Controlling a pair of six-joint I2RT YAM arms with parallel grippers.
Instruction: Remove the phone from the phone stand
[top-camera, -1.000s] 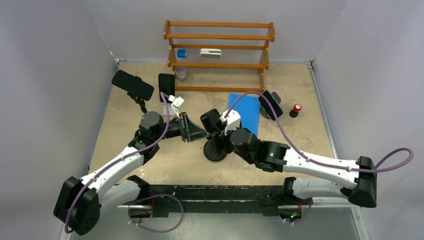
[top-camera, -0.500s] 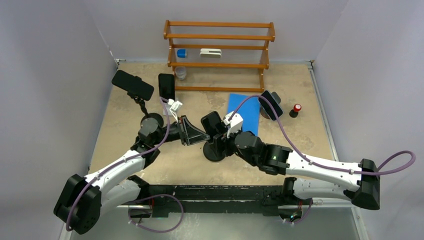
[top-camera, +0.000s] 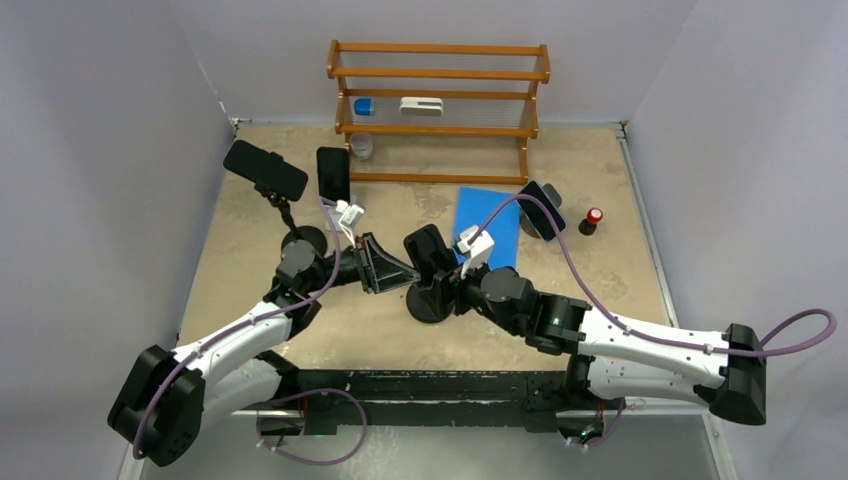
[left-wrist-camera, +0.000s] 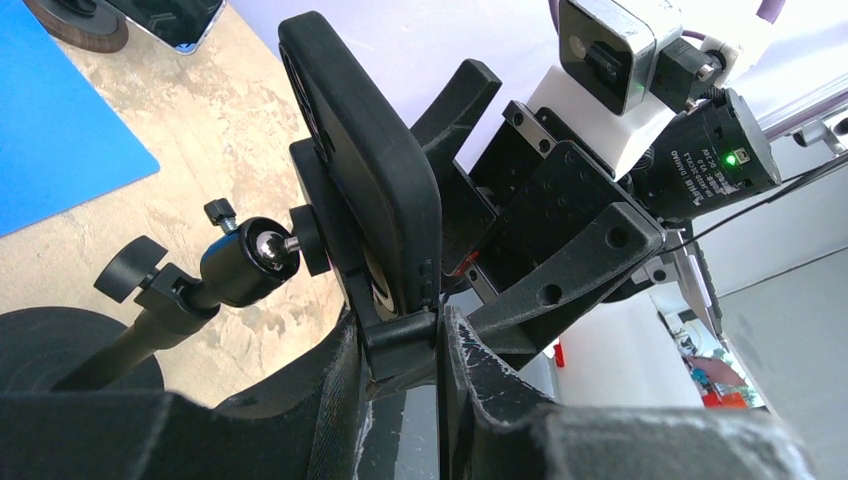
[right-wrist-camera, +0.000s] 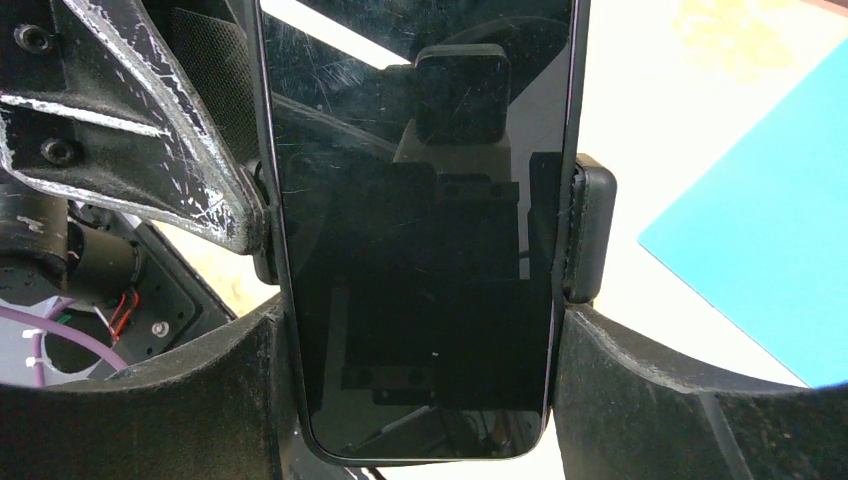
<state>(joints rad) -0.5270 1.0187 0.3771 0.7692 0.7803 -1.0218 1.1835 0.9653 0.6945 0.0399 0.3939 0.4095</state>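
Two grainy fingers — right claw — pinch the phone; glossy, flat.

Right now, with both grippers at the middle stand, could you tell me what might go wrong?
1. The phone stand clamps the phone by its sides, so pulling may drag the stand; the left gripper holds only one of its clamp arms.
2. The right gripper grips the phone's slim edges, which could slip.
3. Both grippers sit crowded together and might collide.

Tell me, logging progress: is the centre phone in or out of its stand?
In: the stand's clamp arms grip both edges of the phone.
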